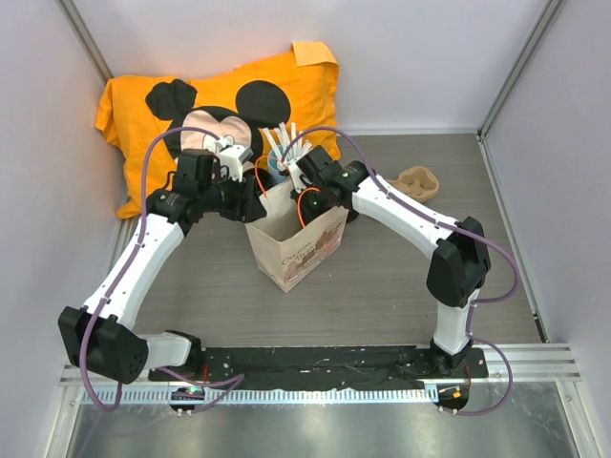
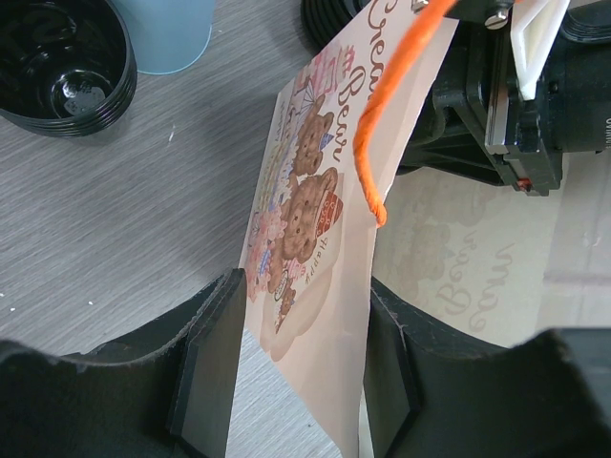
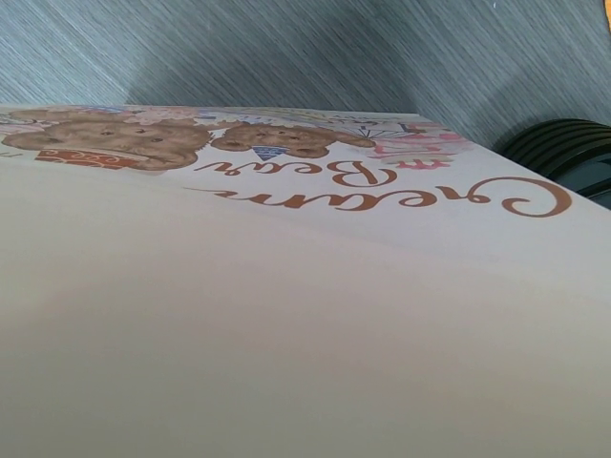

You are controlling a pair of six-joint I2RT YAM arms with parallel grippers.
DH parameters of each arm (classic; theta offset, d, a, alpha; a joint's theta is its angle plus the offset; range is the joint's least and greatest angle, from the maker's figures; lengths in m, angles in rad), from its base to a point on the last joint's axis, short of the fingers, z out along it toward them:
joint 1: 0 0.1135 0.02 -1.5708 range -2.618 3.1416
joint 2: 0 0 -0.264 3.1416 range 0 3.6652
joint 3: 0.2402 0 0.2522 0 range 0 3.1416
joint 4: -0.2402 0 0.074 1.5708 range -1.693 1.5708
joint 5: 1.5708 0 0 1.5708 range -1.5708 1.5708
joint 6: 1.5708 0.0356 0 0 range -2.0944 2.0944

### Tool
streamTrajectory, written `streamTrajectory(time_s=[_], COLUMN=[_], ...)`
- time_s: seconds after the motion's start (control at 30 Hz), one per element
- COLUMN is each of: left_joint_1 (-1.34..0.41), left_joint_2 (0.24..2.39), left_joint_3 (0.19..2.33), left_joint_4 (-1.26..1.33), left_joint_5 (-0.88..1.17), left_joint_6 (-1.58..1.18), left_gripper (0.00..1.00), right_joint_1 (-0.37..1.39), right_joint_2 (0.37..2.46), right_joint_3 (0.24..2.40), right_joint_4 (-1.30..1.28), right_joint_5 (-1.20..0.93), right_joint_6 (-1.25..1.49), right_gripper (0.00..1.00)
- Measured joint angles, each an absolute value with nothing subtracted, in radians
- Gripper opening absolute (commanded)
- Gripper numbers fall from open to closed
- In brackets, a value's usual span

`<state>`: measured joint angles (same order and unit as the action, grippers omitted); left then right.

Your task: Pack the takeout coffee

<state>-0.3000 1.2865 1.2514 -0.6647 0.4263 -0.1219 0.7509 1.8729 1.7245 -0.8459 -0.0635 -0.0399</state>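
Both arms meet mid-table at the paper bag [image 1: 294, 239]. Left gripper [image 2: 296, 382] straddles the bag wall; right gripper's state can't be told. Step: bag-opening. Takeout coffee [image 3: 563, 153] sits just behind, toward the far edge, near blue cup [image 2: 172, 33].

A paper bag [image 1: 294, 243] stands at the centre of the overhead frame, and both arms crowd its open top. The left gripper [image 2: 298, 372] straddles one bag wall, jaws on either side of the paper. The right gripper [image 1: 304, 172] presses in from the upper right. Just behind the bag, a blue cup [image 1: 277, 172] of white sticks blocks the upper approach. An orange pillow [image 1: 224, 105] fills the upper left. A cardboard cup carrier [image 1: 418, 182] sits at right. Bare desk [image 1: 382, 296] lies open across the lower half.
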Motion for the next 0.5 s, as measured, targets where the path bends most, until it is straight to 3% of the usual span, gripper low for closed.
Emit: streamTrajectory(time_s=[0.5], left_joint_1=[-0.3], left_joint_2=[1.286], left_joint_3=[1.255], left_joint_4=[-0.666], left_joint_5=[0.426], left_joint_6=[-0.115], left_gripper=[0.52], right_joint_1=[0.751], right_joint_2=[1.902], right_joint_3=[1.732], right_joint_4=[-0.85], right_joint_5=[-0.062], right_joint_6=[-0.049], right_gripper=[0.01])
